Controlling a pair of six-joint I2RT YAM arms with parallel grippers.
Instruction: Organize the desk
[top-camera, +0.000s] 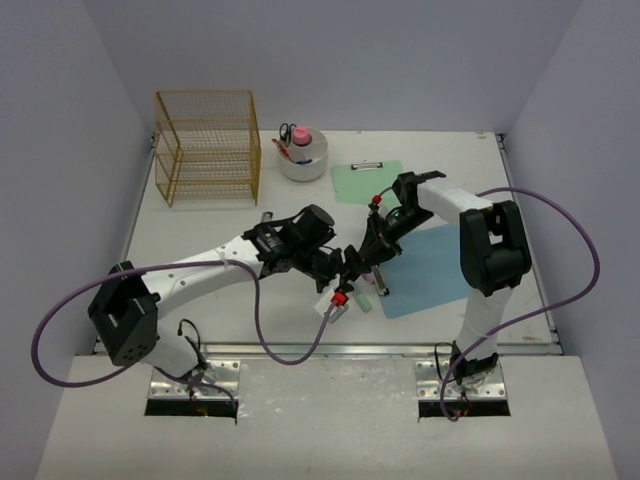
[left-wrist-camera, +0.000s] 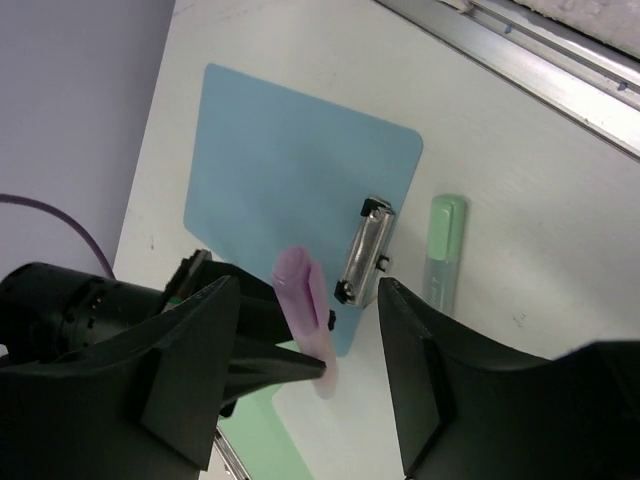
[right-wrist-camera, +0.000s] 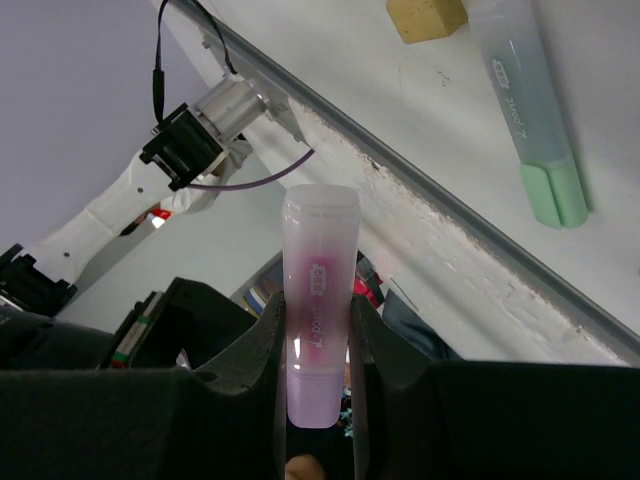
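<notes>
My right gripper (top-camera: 372, 262) is shut on a pink highlighter (right-wrist-camera: 320, 290), which stands up between its fingers (right-wrist-camera: 268, 345) and is held above the white desk (top-camera: 200, 240). My left gripper (top-camera: 345, 276) is open, and its jaws stand on either side of the same pink highlighter (left-wrist-camera: 305, 310) without touching it. Below them lie a blue clipboard (left-wrist-camera: 300, 170) with a metal clip and a green highlighter (left-wrist-camera: 445, 250). The two grippers meet over the middle front of the desk.
A gold wire basket (top-camera: 207, 147) stands at the back left. A white cup (top-camera: 302, 152) holding scissors is beside it. A green clipboard (top-camera: 368, 182) lies behind the blue one (top-camera: 430, 270). A tan eraser (right-wrist-camera: 425, 15) lies near the front rail (top-camera: 330, 350).
</notes>
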